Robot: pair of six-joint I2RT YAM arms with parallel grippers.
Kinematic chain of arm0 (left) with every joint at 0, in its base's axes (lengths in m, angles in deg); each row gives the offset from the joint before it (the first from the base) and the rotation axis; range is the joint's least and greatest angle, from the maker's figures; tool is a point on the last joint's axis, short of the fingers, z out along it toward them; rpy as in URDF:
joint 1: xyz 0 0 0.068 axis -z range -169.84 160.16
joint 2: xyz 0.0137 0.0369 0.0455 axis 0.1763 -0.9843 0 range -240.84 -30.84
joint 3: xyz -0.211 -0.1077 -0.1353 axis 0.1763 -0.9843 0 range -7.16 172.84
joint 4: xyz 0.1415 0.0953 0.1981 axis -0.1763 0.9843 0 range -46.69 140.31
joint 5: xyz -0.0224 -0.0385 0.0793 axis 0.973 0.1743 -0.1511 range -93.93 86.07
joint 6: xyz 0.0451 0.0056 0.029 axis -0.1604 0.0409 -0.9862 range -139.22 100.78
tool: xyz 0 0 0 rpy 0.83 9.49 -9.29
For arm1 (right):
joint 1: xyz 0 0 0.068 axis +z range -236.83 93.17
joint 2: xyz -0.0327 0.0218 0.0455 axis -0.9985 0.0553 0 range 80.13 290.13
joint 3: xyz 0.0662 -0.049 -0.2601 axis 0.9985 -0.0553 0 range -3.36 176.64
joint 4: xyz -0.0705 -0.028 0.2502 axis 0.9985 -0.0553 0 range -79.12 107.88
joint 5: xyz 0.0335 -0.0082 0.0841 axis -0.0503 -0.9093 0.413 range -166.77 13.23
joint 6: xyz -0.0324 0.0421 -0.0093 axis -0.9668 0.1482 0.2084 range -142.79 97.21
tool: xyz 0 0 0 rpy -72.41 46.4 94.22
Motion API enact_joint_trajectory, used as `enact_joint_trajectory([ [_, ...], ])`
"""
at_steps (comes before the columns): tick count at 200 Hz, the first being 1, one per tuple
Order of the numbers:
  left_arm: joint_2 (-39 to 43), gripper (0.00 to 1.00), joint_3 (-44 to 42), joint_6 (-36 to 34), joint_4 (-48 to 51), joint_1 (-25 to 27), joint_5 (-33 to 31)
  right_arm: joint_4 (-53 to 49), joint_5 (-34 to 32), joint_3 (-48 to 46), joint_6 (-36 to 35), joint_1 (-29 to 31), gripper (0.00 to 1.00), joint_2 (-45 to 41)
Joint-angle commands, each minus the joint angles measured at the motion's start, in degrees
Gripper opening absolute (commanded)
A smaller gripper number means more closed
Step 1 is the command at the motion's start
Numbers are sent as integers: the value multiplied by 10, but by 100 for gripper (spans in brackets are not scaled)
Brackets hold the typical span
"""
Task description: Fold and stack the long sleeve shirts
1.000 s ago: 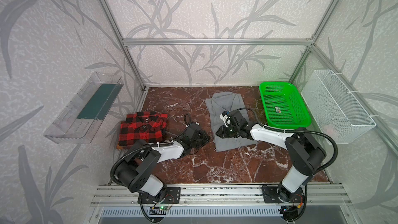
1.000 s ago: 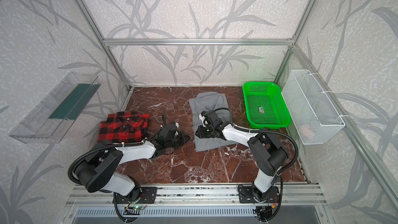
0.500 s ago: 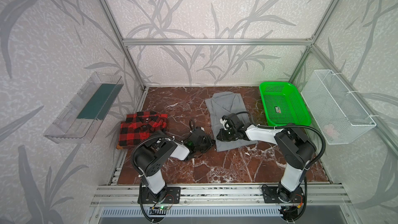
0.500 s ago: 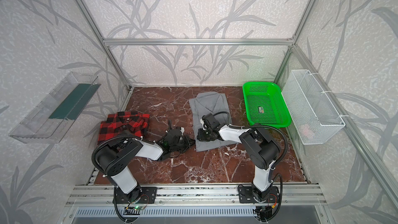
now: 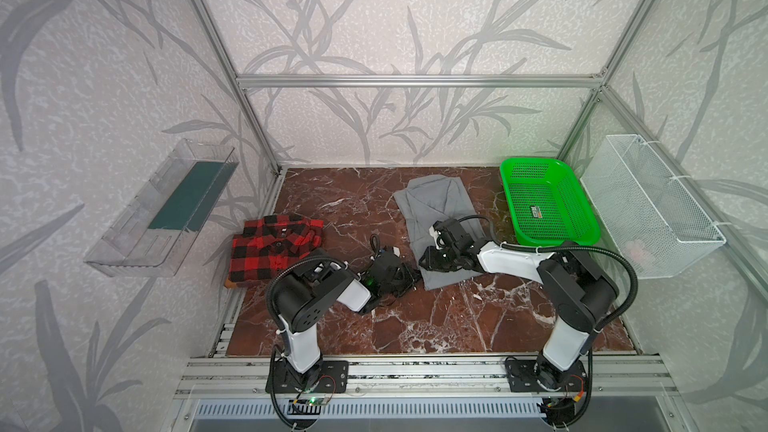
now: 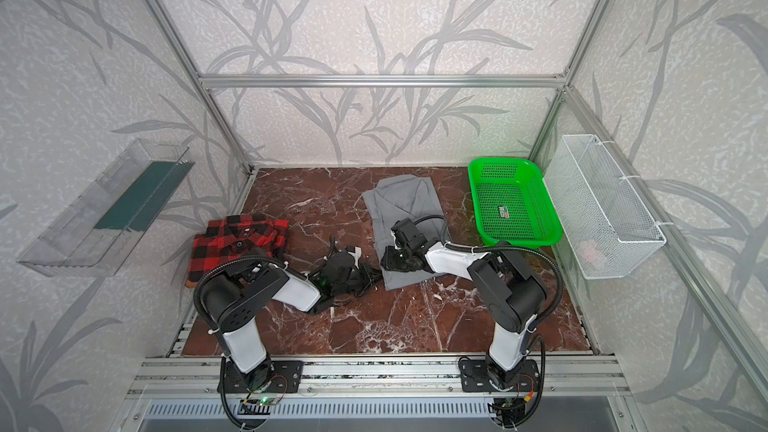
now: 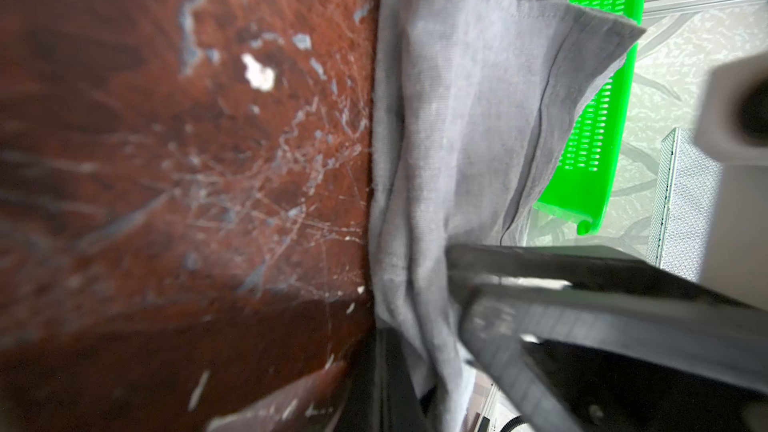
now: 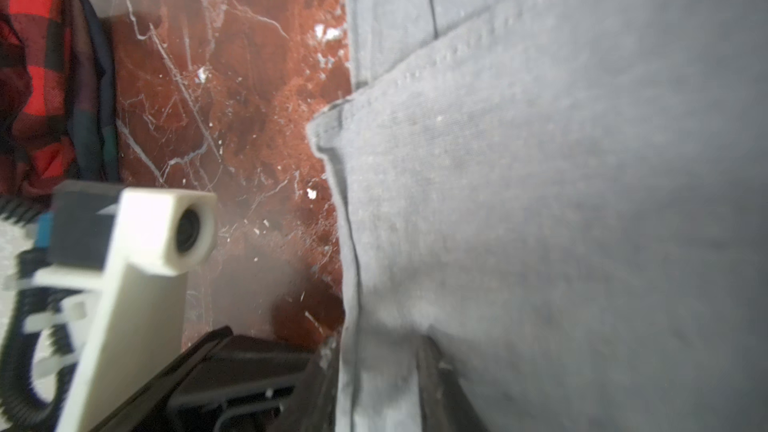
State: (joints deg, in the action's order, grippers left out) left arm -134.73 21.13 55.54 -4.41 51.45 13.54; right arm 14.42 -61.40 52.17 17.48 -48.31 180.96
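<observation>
The grey long sleeve shirt [image 5: 440,205] [image 6: 405,201] lies folded into a long strip at the back middle of the marble table. My left gripper [image 5: 409,276] [image 6: 372,274] sits at its near left corner, shut on the cloth edge [image 7: 436,359]. Just beyond it, my right gripper [image 5: 426,261] [image 6: 386,259] rests on the same left edge. Its fingers [image 8: 432,384] stand apart with a fold of grey cloth [image 8: 382,367] between them. The red-and-black plaid shirt [image 5: 270,247] [image 6: 232,238] lies folded at the table's left edge.
A green plastic basket [image 5: 508,184] stands at the back right, close to the grey shirt. A white wire basket [image 5: 648,201] hangs on the right wall. A clear bin [image 5: 166,209] hangs on the left wall. Dark cloth [image 8: 91,97] lies against the plaid shirt.
My left arm has folded back and its gripper has moved right to the grey shirt's near corner. The right gripper has slid nearer along the edge and its jaws have widened.
</observation>
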Motion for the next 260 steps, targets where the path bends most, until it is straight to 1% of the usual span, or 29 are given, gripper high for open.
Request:
enact_joint_trajectory([
  [1, 3, 7, -7, 2, 13, 1, 2, -48, -26, 12, -26, 2, 37, -54],
  [18, 5, 15, -8, 5, -1, -2, 4, -68, -27, 18, -33, -3, 39, -60],
  [47, 37, 25, -18, -8, 19, -23, 9, -66, -11, -1, -33, -28, 38, -82],
  [51, 44, 26, -22, -10, 23, -27, 9, -68, -10, -3, -50, -32, 38, -87],
  [57, 55, 27, -27, -15, 31, -33, 9, -72, -9, -5, -55, -41, 38, -94],
  [83, 116, 38, -40, -46, 100, -50, 4, -87, 5, -19, -70, -97, 39, -131],
  [106, 174, 44, -37, -84, 199, -51, -18, -123, -1, -18, -95, -144, 41, -153],
  [128, 213, 44, -32, -100, 244, -52, -35, -157, -6, -22, -111, -197, 44, -158],
  [147, 230, 44, -13, -115, 288, -54, -34, -154, -3, -47, -111, -250, 46, -164],
  [168, 247, 44, -7, -123, 314, -63, -32, -160, -11, -68, -117, -283, 47, -162],
  [207, 283, 44, -10, -131, 355, -96, -18, -151, -19, -105, -106, -286, 47, -149],
  [260, 356, 44, -10, -157, 438, -122, -27, -109, 15, -146, -84, -276, 47, -130],
])
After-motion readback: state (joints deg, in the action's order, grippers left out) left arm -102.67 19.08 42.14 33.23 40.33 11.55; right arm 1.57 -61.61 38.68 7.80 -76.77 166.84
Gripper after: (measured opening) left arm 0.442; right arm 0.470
